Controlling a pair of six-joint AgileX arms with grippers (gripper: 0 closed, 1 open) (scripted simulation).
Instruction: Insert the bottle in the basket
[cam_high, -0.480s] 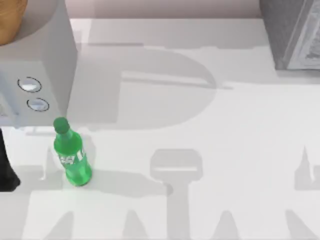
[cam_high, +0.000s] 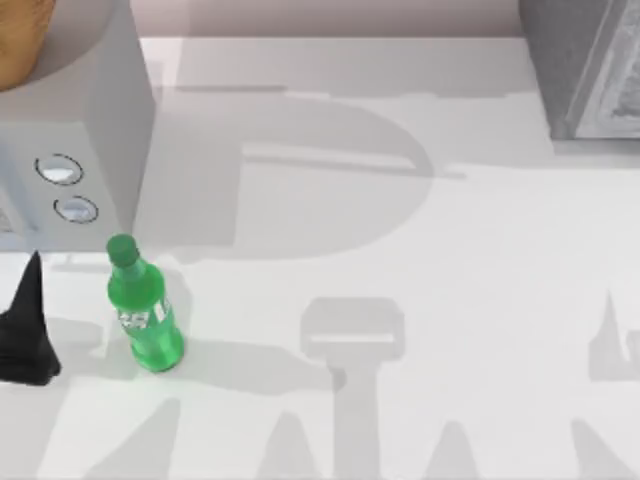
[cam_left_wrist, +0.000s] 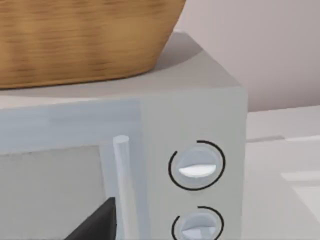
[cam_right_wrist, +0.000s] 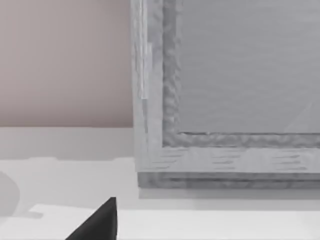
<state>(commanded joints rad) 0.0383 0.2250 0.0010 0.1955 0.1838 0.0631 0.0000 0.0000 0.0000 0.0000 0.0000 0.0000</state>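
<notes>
The green bottle (cam_high: 145, 315) with its green cap (cam_high: 122, 250) stands on the white table at the left, just in front of the microwave (cam_high: 75, 150). The woven wooden basket (cam_high: 18, 40) sits on top of the microwave and also appears in the left wrist view as a basket (cam_left_wrist: 85, 40) above the microwave's door and dials. My left gripper (cam_high: 28, 335) is a black shape at the table's left edge, a short way left of the bottle and apart from it. My right gripper (cam_right_wrist: 100, 222) hangs near a grey box.
A grey box (cam_high: 590, 70) stands at the table's back right corner and appears close up in the right wrist view (cam_right_wrist: 230, 100). The microwave's two dials (cam_high: 62, 185) face the bottle. Arm shadows cross the white table (cam_high: 400, 250).
My left gripper has come further into the top view from the left edge, closer to the bottle. The bottle has not moved.
</notes>
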